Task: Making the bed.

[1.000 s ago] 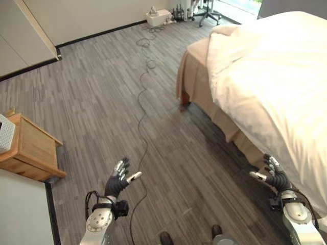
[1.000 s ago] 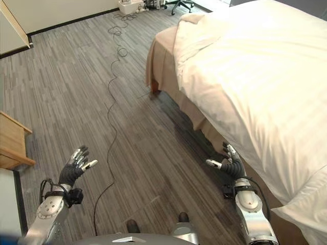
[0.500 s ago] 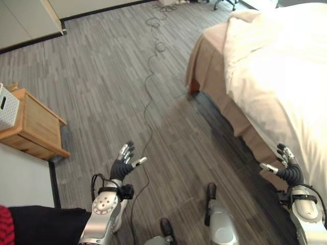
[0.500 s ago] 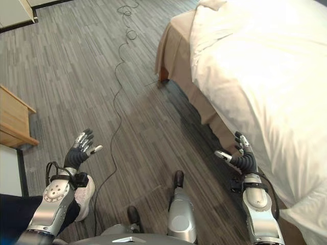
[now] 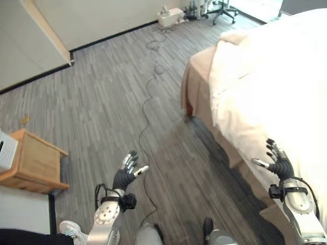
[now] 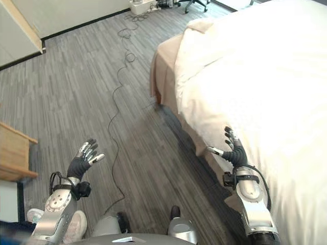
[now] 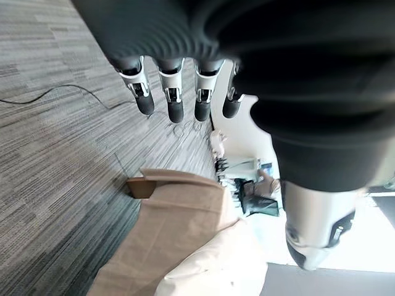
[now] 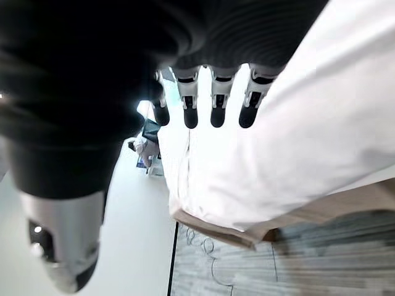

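While the bed [image 5: 204, 92] is standing at the right of the left eye view, its white duvet [image 5: 276, 87] is lying over the top and hanging down the near side above a tan bed skirt [image 5: 196, 84]. The left hand [image 5: 126, 172] is hovering over the grey plank floor [image 5: 102, 102] at the near left, fingers spread wide and holding nothing. The right hand [image 5: 276, 163] is hovering just beside the duvet's hanging edge, fingers straight and empty. A wooden nightstand [image 5: 33, 163] is sitting at the left, and a black cable [image 5: 148, 97] is snaking toward the far wall.

In the right eye view, the right hand [image 6: 233, 150] is showing against the duvet's [image 6: 265, 76] side; I cannot tell whether it is touching. The left hand [image 6: 85, 157] is hanging well apart from the bed, open.

In the left wrist view, straight fingers [image 7: 174, 102] are pointing toward the tan bed skirt [image 7: 173, 228] and the far corner of the bed.

In the right wrist view, straight fingers [image 8: 217, 102] are reaching alongside the white duvet [image 8: 308, 135], gripping nothing.
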Controlling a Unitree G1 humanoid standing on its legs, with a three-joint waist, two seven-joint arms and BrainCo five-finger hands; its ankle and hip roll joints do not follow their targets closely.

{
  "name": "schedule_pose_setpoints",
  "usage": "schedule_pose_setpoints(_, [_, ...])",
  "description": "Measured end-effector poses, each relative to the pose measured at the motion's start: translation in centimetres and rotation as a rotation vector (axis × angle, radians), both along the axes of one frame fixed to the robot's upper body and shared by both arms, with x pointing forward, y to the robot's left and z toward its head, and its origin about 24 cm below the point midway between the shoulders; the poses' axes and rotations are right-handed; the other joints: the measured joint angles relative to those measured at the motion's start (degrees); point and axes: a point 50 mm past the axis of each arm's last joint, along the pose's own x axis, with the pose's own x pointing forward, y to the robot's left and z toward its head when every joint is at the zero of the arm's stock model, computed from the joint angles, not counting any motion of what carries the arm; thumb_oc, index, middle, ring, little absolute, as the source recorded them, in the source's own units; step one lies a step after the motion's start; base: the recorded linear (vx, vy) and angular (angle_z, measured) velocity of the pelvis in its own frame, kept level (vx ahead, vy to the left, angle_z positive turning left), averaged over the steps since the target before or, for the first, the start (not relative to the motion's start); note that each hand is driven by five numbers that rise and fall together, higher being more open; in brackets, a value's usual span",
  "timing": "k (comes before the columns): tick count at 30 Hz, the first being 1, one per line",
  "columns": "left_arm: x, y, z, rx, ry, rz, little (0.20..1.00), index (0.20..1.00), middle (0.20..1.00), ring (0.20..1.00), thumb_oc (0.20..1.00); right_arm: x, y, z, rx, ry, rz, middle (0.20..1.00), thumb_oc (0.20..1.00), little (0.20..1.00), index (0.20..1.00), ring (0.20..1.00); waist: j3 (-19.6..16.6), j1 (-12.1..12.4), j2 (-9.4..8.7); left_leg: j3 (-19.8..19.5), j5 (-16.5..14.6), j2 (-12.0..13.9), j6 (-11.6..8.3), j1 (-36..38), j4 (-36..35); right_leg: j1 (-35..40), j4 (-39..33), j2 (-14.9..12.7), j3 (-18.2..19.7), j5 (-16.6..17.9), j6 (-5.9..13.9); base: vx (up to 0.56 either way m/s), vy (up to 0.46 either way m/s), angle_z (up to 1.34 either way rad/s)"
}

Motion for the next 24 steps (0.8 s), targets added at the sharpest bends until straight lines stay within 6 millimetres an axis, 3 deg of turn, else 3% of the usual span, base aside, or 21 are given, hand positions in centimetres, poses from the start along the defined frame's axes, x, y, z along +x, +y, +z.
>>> schedule_pose_setpoints(3, [0.3, -0.1, 0.1, -0.004, -0.006, 0.003, 1.0, 1.0, 1.0, 1.0, 1.0, 0.0, 0.5, -0.5, 0.0, 0.023, 0.024, 1.0, 1.0, 1.0, 1.0, 1.0, 0.0, 0.1, 0.81, 1.6, 1.7, -1.8, 1.81, -1.0, -7.6, 2.3, -0.1, 0.9, 0.1, -3.0, 0.67, 0.45, 0.113, -0.12])
schedule_pose_setpoints(4, [0.4, -0.2, 0.0, -0.01, -0.007, 0.002, 1.0, 1.0, 1.0, 1.0, 1.0, -0.2, 1.1, -1.0, 0.004, 0.046, 0.05, 1.0, 1.0, 1.0, 1.0, 1.0, -0.2, 0.4, 1.05, 3.3, 2.5, -1.1, 3.27, -0.5, -8.5, 5.2, -0.1, 1.1, -0.1, -4.9, 2.25, 0.56, 0.148, -0.09])
schedule_pose_setpoints(6, [-0.5, -0.4, -0.4, -0.019, 0.015, 0.004, 1.0, 1.0, 1.0, 1.0, 1.0, -0.3, 1.3, -0.9, -0.013, 0.053, 0.082, 1.0, 1.0, 1.0, 1.0, 1.0, -0.9, 0.6, 3.45, 4.2, 4.3, -1.4, 6.06, 3.9, -10.1, 9.3, 1.0, 1.5, 1.4, -8.7, 5.07, 0.37, 0.112, -0.18])
schedule_pose_setpoints(7, [-0.4, -0.2, -0.4, -0.009, 0.019, 0.004, 1.0, 1.0, 1.0, 1.0, 1.0, -0.4, 2.0, -1.4, 0.018, 0.066, 0.082, 1.0, 1.0, 1.0, 1.0, 1.0, -1.6, 0.8, 2.01, 4.8, 3.2, -3.5, 8.51, 5.4, -10.6, 10.3, 2.0, -0.6, 1.6, -10.2, 5.76, 0.33, 0.151, 0.12])
schedule_pose_setpoints(8, [0.6, -0.7, 0.2, -0.008, -0.01, -0.025, 1.0, 1.0, 1.0, 1.0, 1.0, -0.6, 3.6, -1.8, 0.042, 0.08, 0.144, 1.0, 1.0, 1.0, 1.0, 1.0, -1.8, 0.9, 0.66, 4.8, 1.2, -7.5, 9.9, 8.1, -12.8, 8.3, 10.3, -4.4, 1.5, -10.8, 6.7, 0.36, 0.206, 0.29])
schedule_pose_setpoints(9, [0.9, -1.0, 0.4, -0.007, -0.021, -0.039, 1.0, 1.0, 1.0, 1.0, 1.0, -0.6, 4.0, -2.0, 0.046, 0.085, 0.164, 1.0, 1.0, 1.0, 1.0, 1.0, -1.7, 1.0, 0.68, 4.2, 1.4, -8.3, 10.43, 9.5, -13.9, 7.0, 14.9, -5.4, 1.6, -10.9, 6.93, 0.26, 0.184, 0.49])
schedule_pose_setpoints(10, [1.3, -1.5, 0.6, 0.002, -0.028, -0.062, 1.0, 1.0, 1.0, 1.0, 1.0, -0.5, 4.7, -2.0, 0.05, 0.084, 0.188, 1.0, 1.0, 1.0, 1.0, 1.0, -1.2, 1.4, 1.18, 2.8, 1.3, -10.2, 11.75, 11.4, -14.7, 1.3, 30.6, -7.3, 2.7, -10.2, 7.84, 0.18, 0.129, 0.78])
schedule_pose_setpoints(11, [2.0, -2.2, 1.1, 0.006, -0.049, -0.098, 1.0, 1.0, 1.0, 1.0, 1.0, -0.7, 5.1, -2.0, 0.045, 0.085, 0.204, 1.0, 1.0, 1.0, 1.0, 1.0, -0.9, 0.0, 1.33, 0.5, 0.8, -10.3, 12.22, 12.4, -14.8, -7.0, 48.3, -9.5, 5.2, -7.7, 9.39, 0.11, 0.039, 1.55])
schedule_pose_setpoints(12, [2.3, -2.5, 1.9, 0.042, -0.081, -0.147, 1.0, 1.0, 1.0, 1.0, 1.0, -0.6, 6.5, -1.9, 0.074, 0.07, 0.245, 1.0, 1.0, 1.0, 1.0, 1.0, -0.5, -1.5, 0.98, -2.5, -0.9, -11.8, 12.71, 13.6, -15.2, -17.1, 58.3, -10.0, 10.7, -8.4, 10.52, 0.26, -0.004, 1.5])
schedule_pose_setpoints(13, [1.9, -1.6, 1.7, 0.053, -0.064, -0.103, 1.0, 1.0, 1.0, 1.0, 1.0, 0.5, 7.9, -1.1, 0.11, 0.017, 0.274, 1.0, 1.0, 1.0, 1.0, 1.0, 0.2, -1.0, 0.64, -3.1, -5.1, -12.6, 13.14, 13.6, -12.7, -27.7, 58.8, -9.2, 16.9, -8.3, 10.29, 0.36, -0.122, 1.33])
schedule_pose_setpoints(15, [1.4, -2.1, 1.4, 0.057, -0.045, -0.132, 1.0, 1.0, 1.0, 1.0, 1.0, 1.0, 7.8, -0.6, 0.1, -0.006, 0.274, 1.0, 1.0, 1.0, 1.0, 1.0, 1.4, -1.2, 2.1, -5.3, -7.2, -13.0, 11.67, 16.7, -12.5, -31.9, 48.6, -8.4, 15.8, -7.8, 9.03, 0.4, -0.266, 0.52])
schedule_pose_setpoints(16, [1.5, -1.9, 1.5, 0.056, -0.049, -0.126, 1.0, 1.0, 1.0, 1.0, 1.0, 1.2, 7.8, -0.3, 0.098, -0.015, 0.279, 1.0, 1.0, 1.0, 1.0, 1.0, 1.3, -1.5, 1.78, -6.2, -8.5, -13.4, 9.84, 17.3, -12.6, -30.4, 33.9, -9.9, 11.4, -6.5, 7.54, 0.31, -0.268, 0.24])
schedule_pose_setpoints(17, [1.4, -1.1, 1.6, 0.065, -0.054, -0.095, 1.0, 1.0, 1.0, 1.0, 1.0, 1.3, 7.7, -0.2, 0.097, -0.023, 0.273, 1.0, 1.0, 1.0, 1.0, 1.0, 0.8, -1.4, 0.52, -6.2, -9.8, -14.2, 9.02, 18.0, -12.6, -27.2, 12.9, -10.6, 3.8, -2.7, 7.2, 0.31, -0.263, 0.32])
schedule_pose_setpoints(18, [1.0, -0.3, 1.4, 0.071, -0.04, -0.064, 1.0, 1.0, 1.0, 1.0, 1.0, 1.2, 7.2, -0.5, 0.093, -0.009, 0.256, 1.0, 1.0, 1.0, 1.0, 1.0, 0.6, -1.8, -0.02, -6.2, -10.9, -13.4, 8.55, 20.9, -12.7, -23.3, 5.6, -9.9, 0.4, 2.9, 6.43, 0.37, -0.34, 0.28])
schedule_pose_setpoints(19, [0.8, -0.2, 1.3, 0.071, -0.036, -0.059, 1.0, 1.0, 1.0, 1.0, 1.0, 1.1, 7.1, -0.9, 0.093, 0.007, 0.25, 1.0, 1.0, 1.0, 1.0, 1.0, 0.4, -2.0, -0.24, -6.0, -11.7, -12.6, 7.29, 22.6, -12.7, -20.9, 5.4, -9.8, -0.8, 4.9, 5.83, 0.41, -0.411, 0.08])
schedule_pose_setpoints(20, [0.4, -0.2, 0.9, 0.053, -0.024, -0.034, 1.0, 1.0, 1.0, 1.0, 1.0, 1.1, 6.9, -1.4, 0.087, 0.034, 0.247, 1.0, 1.0, 1.0, 1.0, 1.0, 0.1, -1.4, 1.15, -4.9, -13.4, -9.2, 4.45, 25.8, -13.1, -17.9, 4.7, -7.0, -4.7, 11.0, 3.52, 0.29, -0.318, -0.1])
schedule_pose_setpoints(21, [0.3, -0.3, 0.6, 0.045, -0.013, -0.029, 1.0, 1.0, 1.0, 1.0, 1.0, 1.0, 6.8, -1.6, 0.082, 0.044, 0.244, 1.0, 1.0, 1.0, 1.0, 1.0, 0.0, -1.1, 1.31, -3.7, -13.1, -7.9, 3.75, 26.9, -12.1, -16.2, 3.8, -5.2, -4.3, 12.7, 0.57, 0.21, -0.229, -0.37])
schedule_pose_setpoints(22, [0.2, -0.5, 0.2, 0.03, 0.002, -0.019, 1.0, 1.0, 1.0, 1.0, 1.0, 1.1, 6.5, -1.4, 0.065, 0.04, 0.246, 1.0, 1.0, 1.0, 1.0, 1.0, -0.1, -1.0, 1.94, -1.7, -12.0, -6.4, 2.04, 26.9, -9.7, -14.9, 2.8, -3.4, -3.7, 12.5, -0.8, 0.13, -0.128, -0.4])
schedule_pose_setpoints(24, [0.3, -0.8, 0.2, 0.016, -0.003, -0.022, 1.0, 1.0, 1.0, 1.0, 1.0, 1.3, 5.7, -0.8, 0.034, 0.025, 0.24, 1.0, 1.0, 1.0, 1.0, 1.0, -0.1, -1.4, 1.8, 0.4, -11.3, -4.1, 1.11, 23.8, -0.9, -13.0, 1.6, -2.0, -2.0, 11.0, -2.92, 0.14, -0.133, -0.49])
